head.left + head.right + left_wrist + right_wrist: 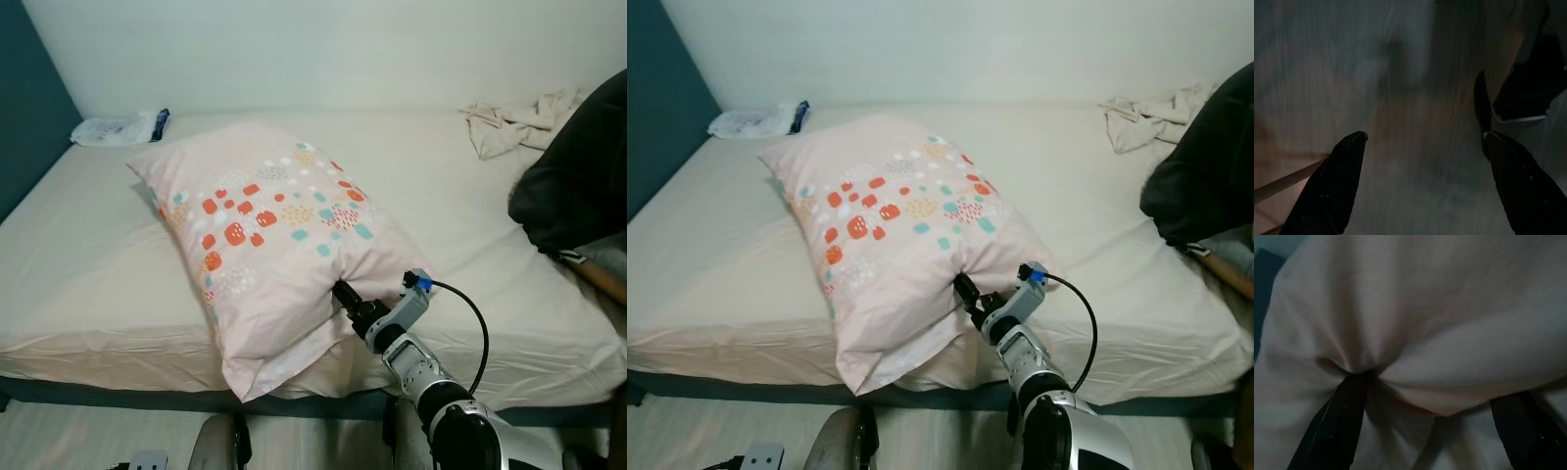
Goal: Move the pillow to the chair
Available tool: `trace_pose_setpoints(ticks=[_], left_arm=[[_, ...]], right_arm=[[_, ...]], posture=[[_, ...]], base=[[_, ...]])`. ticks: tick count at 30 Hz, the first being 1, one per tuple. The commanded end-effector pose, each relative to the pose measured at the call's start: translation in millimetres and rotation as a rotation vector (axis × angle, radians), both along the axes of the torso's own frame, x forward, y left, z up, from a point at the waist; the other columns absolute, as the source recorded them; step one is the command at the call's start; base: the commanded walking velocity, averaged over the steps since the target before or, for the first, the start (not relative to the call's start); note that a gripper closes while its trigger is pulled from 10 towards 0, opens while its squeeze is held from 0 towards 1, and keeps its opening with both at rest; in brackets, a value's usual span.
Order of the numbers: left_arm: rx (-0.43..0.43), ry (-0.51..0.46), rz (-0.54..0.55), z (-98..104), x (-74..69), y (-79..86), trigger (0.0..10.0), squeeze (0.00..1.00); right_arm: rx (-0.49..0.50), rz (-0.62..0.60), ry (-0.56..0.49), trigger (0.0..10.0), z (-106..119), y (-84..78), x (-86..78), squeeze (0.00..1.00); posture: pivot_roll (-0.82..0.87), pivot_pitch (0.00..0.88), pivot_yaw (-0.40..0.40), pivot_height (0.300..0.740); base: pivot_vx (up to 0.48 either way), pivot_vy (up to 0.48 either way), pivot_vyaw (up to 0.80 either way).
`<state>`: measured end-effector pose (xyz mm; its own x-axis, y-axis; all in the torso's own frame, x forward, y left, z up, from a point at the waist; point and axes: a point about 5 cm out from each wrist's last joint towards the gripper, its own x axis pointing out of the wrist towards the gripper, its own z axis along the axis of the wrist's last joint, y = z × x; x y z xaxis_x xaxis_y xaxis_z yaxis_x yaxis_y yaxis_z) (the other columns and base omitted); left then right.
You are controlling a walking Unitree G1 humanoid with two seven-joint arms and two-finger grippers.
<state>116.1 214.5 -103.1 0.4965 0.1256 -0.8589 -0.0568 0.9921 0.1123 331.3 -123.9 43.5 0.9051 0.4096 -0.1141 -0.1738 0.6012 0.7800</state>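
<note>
A pale pink pillow (269, 230) with orange and teal spots lies slanted across the bed (78, 255), its near corner hanging over the front edge. My right gripper (343, 292) is pushed into the pillow's near side. In the right wrist view the right gripper (1425, 391) has its fingers spread wide. A bulge of pillow fabric (1449, 357) sits between them, and one fingertip (1352, 382) presses into a crease. My left gripper (1423, 134) hangs open over a dim wood-grain floor (1400, 73), holding nothing.
A person in dark clothes is at the bed's right side, with a crumpled beige cloth (514, 122) behind them. A white packet (113, 129) sits at the back left corner. A teal wall (24, 108) borders the bed on the left.
</note>
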Motion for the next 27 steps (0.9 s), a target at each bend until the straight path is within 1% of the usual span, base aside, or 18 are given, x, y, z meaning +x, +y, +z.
trace_pose_setpoints(ticks=[1, 3, 4, 8, 12, 13, 15, 16, 17, 18, 19, 21, 24, 25, 26, 27], left_arm=[[-0.038, 0.045, -0.062, -5, -11.3, -11.8, 10.0, 0.00], [-0.034, 0.051, -0.064, -6, -13.9, -10.1, 10.0, 0.00], [-0.034, 0.051, -0.064, -6, -13.9, -10.1, 10.0, 0.00], [-0.033, 0.053, -0.067, -6, -15.6, -9.1, 10.0, 0.00], [-0.033, 0.053, -0.075, -6, -14.9, -9.2, 10.0, 0.00], [-0.033, 0.053, -0.075, -6, -14.9, -9.2, 10.0, 0.00], [-0.033, 0.053, -0.081, -6, -14.6, -9.4, 10.0, 0.00], [-0.034, 0.052, -0.085, -6, -14.4, -9.4, 10.0, 0.00], [-0.035, 0.052, -0.087, -5, -14.4, -9.3, 10.0, 0.00], [-0.035, 0.052, -0.087, -5, -14.4, -9.3, 10.0, 0.00], [-0.035, 0.052, -0.088, -5, -14.4, -9.2, 10.0, 0.00], [-0.033, 0.053, -0.092, -5, -15.1, -8.3, 10.0, 0.00], [-0.030, 0.054, -0.096, -5, -16.4, -6.9, 10.0, 0.00], [-0.025, 0.057, -0.103, -5, -17.8, -5.1, 10.0, 0.00], [-0.021, 0.059, -0.106, -5, -19.5, -3.2, 10.0, 0.00], [-0.021, 0.059, -0.106, -5, -19.5, -3.2, 10.0, 0.00]], right_arm=[[0.059, 0.036, -0.055, 10.0, 9, 5.9, 4.2, 0.00], [0.141, 0.099, -0.116, 10.0, 11, 6.9, 0.3, 0.00], [0.141, 0.099, -0.116, 10.0, 11, 6.9, 0.3, 0.00], [0.297, 0.156, -0.193, 10.0, 13, 4.3, -6.7, 0.00], [0.348, 0.207, -0.232, 10.0, 11, 4.2, -13.8, 0.00], [0.348, 0.207, -0.232, 10.0, 11, 4.2, -13.8, 0.00], [0.380, 0.242, -0.253, 10.0, 10, 4.9, -18.0, 0.00], [0.361, 0.244, -0.231, 10.0, 5, 5.7, -21.4, 0.00], [0.339, 0.212, -0.194, 10.0, 1, 4.6, -21.5, 0.00], [0.339, 0.212, -0.194, 10.0, 1, 4.6, -21.5, 0.00], [0.323, 0.186, -0.167, 10.0, -2, 3.5, -21.4, 0.00], [0.294, 0.096, -0.109, 10.0, -5, -2.7, -18.1, 0.00], [0.289, 0.084, -0.124, 10.0, -2, -4.9, -15.7, 0.00], [0.322, 0.144, -0.197, 10.0, 8, -0.5, -12.3, 0.00], [0.341, 0.174, -0.239, 10.0, 15, 2.2, -9.7, 0.00], [0.341, 0.174, -0.239, 10.0, 15, 2.2, -9.7, 0.00]], posture=[[0.00, 0.125, 0.015, 0.480], [0.01, 0.124, 0.018, 0.465], [0.01, 0.124, 0.018, 0.465], [0.01, 0.133, 0.025, 0.445], [0.00, 0.139, 0.032, 0.430], [0.00, 0.139, 0.032, 0.430], [0.00, 0.143, 0.036, 0.420], [0.00, 0.146, 0.038, 0.410], [0.00, 0.149, 0.041, 0.405], [0.00, 0.149, 0.041, 0.405], [0.00, 0.149, 0.041, 0.400], [0.02, 0.159, 0.052, 0.390], [0.02, 0.164, 0.056, 0.375], [0.03, 0.174, 0.064, 0.365], [0.04, 0.183, 0.072, 0.360], [0.04, 0.183, 0.072, 0.360]], base=[[0.000, 0.000, 0.00], [0.000, 0.000, 0.00], [0.000, 0.000, 0.00], [0.000, 0.000, 0.00], [0.000, 0.000, 0.00], [0.000, 0.000, 0.00], [0.000, 0.000, 0.00], [0.000, 0.000, 0.00], [0.000, 0.000, 0.00], [0.000, 0.000, 0.00], [0.000, 0.000, 0.00], [0.000, 0.000, 0.00], [0.000, 0.000, 0.00], [0.000, 0.000, 0.00], [0.000, 0.000, 0.00], [0.000, 0.000, 0.00]])
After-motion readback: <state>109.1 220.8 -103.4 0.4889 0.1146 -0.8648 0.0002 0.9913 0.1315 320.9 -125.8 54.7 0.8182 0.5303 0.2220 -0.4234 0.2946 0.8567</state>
